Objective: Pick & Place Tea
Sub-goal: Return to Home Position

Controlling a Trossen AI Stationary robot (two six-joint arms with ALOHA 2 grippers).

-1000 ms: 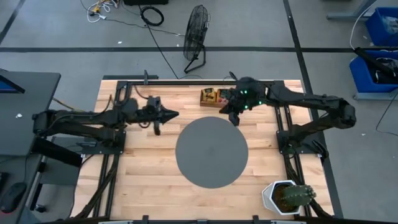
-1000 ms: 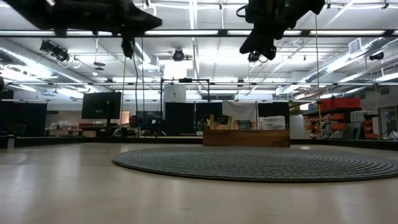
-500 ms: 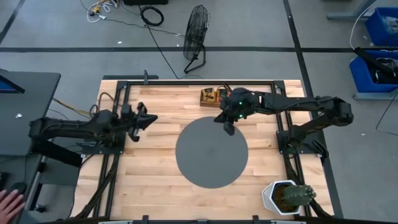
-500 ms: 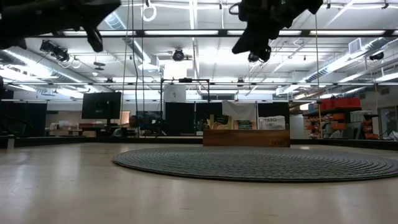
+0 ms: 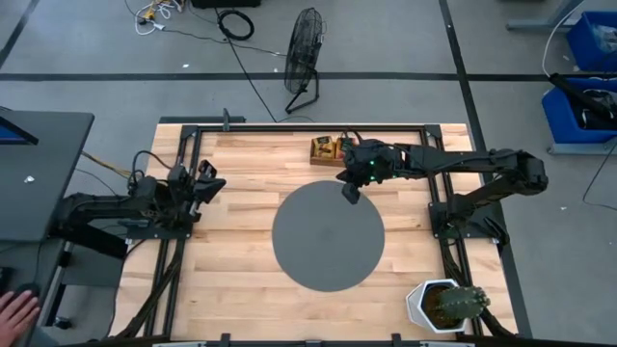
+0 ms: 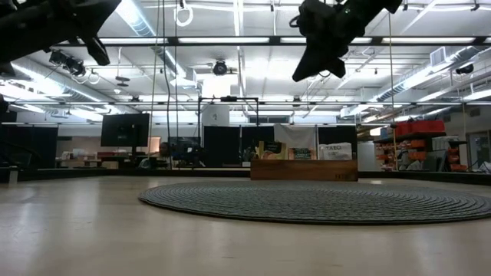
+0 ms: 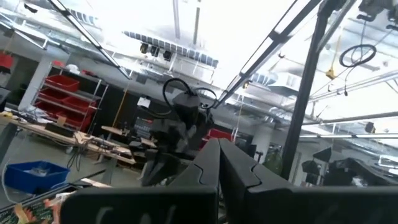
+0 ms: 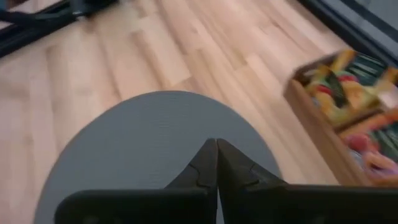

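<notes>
The tea shows as colourful sachets (image 8: pixel 348 102) standing in a brown wooden tray (image 5: pixel 328 149) at the table's far side, just beyond a round grey mat (image 5: pixel 328 234). My right gripper (image 5: pixel 352 193) hangs shut above the mat's far edge, beside the tray, slanting down, with nothing between its fingers (image 8: pixel 205 165). My left gripper (image 5: pixel 209 182) is shut and drawn back at the table's left side. It is tipped upward, and its wrist view shows it against the ceiling (image 7: pixel 217 165). In the low view the tray (image 6: pixel 303 169) stands behind the mat (image 6: pixel 322 202).
A potted cactus (image 5: pixel 445 305) stands at the near right corner of the table. A floor fan (image 5: pixel 304 53) stands beyond the far edge. A person's hand (image 5: pixel 12 313) shows at the near left, off the table. Bare wood lies left of the mat.
My left gripper has pulled back toward the table's left edge, risen a little and tipped upward, staying shut. My right gripper has shifted slightly from the tray toward the mat's far edge.
</notes>
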